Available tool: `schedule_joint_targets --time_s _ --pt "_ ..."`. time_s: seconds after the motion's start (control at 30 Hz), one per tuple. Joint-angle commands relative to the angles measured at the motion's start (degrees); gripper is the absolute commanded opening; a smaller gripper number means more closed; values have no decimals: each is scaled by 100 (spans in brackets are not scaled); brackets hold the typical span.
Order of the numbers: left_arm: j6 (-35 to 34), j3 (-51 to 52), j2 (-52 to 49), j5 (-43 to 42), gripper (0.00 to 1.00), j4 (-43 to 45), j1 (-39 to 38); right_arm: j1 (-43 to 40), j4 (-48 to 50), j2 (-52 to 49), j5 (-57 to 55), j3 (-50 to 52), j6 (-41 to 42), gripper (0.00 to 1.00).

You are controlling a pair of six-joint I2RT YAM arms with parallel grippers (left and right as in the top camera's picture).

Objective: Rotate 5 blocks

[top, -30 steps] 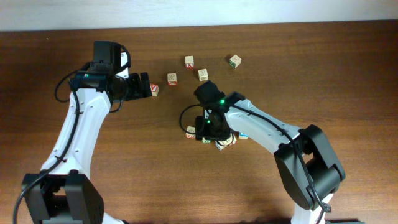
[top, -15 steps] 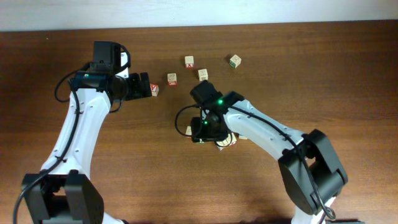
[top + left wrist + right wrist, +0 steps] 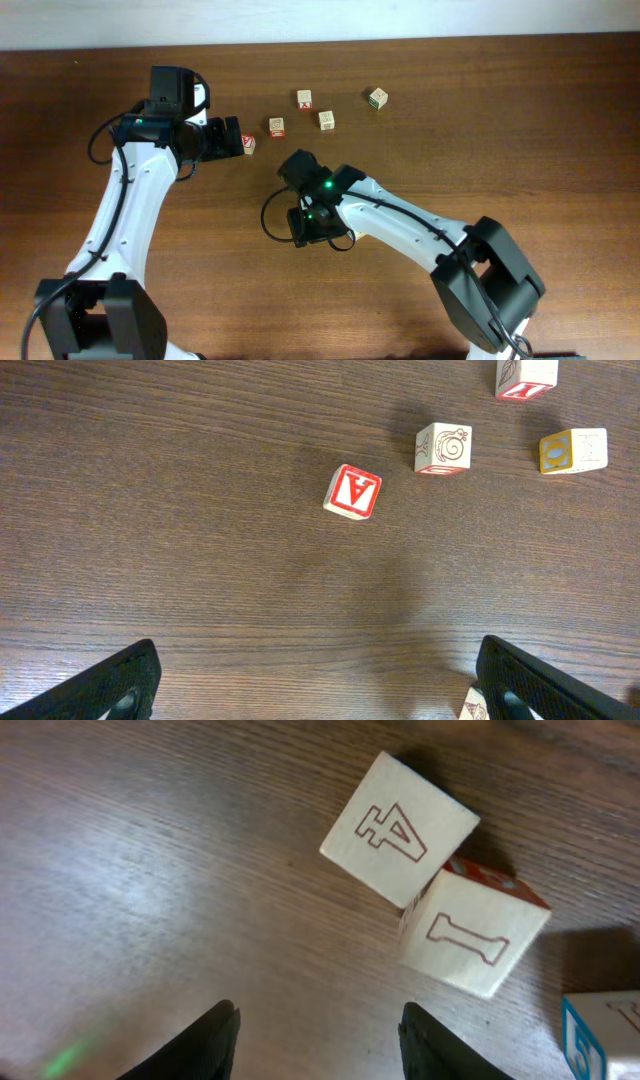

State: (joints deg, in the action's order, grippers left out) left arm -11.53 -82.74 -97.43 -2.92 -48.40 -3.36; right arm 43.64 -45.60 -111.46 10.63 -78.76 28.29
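Pale wood 4 block point(image 3: 400, 828) and I block point(image 3: 470, 942) touch each other at the middle of the table point(image 3: 560, 150), with a blue-edged block point(image 3: 603, 1032) just to their right. The right claw point(image 3: 320, 1042) hangs beside them, spread, pinching nothing. The left claw point(image 3: 320, 685) is spread wide near a red-faced cube point(image 3: 353, 492).

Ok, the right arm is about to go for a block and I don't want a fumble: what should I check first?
1. Right end effector empty, jaws apart: ok.
2. "4" block standing free: not ok, it touches the "I" block.
3. "4" block between the jaws: not ok, it lies ahead of them.
4. Left end effector open, apart from the right one: ok.
5. Rotation count so far: cannot tell.
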Motion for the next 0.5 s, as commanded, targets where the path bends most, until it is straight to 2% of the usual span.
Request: schedule_joint_targets --time_s 0.0,0.47 --pt "94 -68 103 39 99 7 15 61 17 -184 -122 -92 66 52" --pt "94 -68 103 39 99 7 15 61 389 -293 -415 -92 85 52"
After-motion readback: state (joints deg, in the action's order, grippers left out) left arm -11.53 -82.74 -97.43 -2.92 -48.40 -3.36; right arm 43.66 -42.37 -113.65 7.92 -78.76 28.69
